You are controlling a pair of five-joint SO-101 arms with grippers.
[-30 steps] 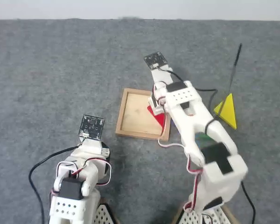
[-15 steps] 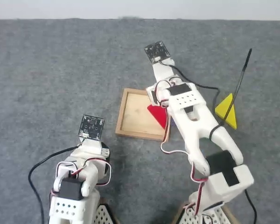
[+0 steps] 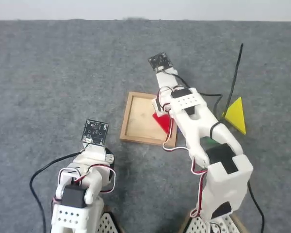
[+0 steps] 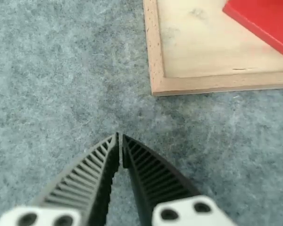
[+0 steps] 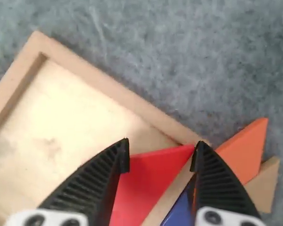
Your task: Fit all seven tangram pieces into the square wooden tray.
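The square wooden tray [image 3: 124,119] lies mid-table. A red triangle [image 3: 162,122] rests inside against its right side. My right gripper [image 5: 161,149] is open just above that triangle [image 5: 148,176], one finger on each side of its tip. An orange piece [image 5: 243,146] and a blue piece [image 5: 177,212] sit at the tray's wall [image 5: 108,87] under the right arm [image 3: 186,104]. A yellow triangle [image 3: 235,114] lies on the carpet to the right. My left gripper [image 4: 120,137] is shut and empty, low over the carpet short of the tray's near corner [image 4: 155,87].
A green piece [image 3: 212,141] peeks out from under the right arm. A thin black cable [image 3: 235,77] rises beside the yellow triangle. Grey carpet stretches open to the left of and behind the tray.
The right arm drew away from the red triangle, then came back over the tray's right side. The red triangle stayed in the tray. The left arm kept still.
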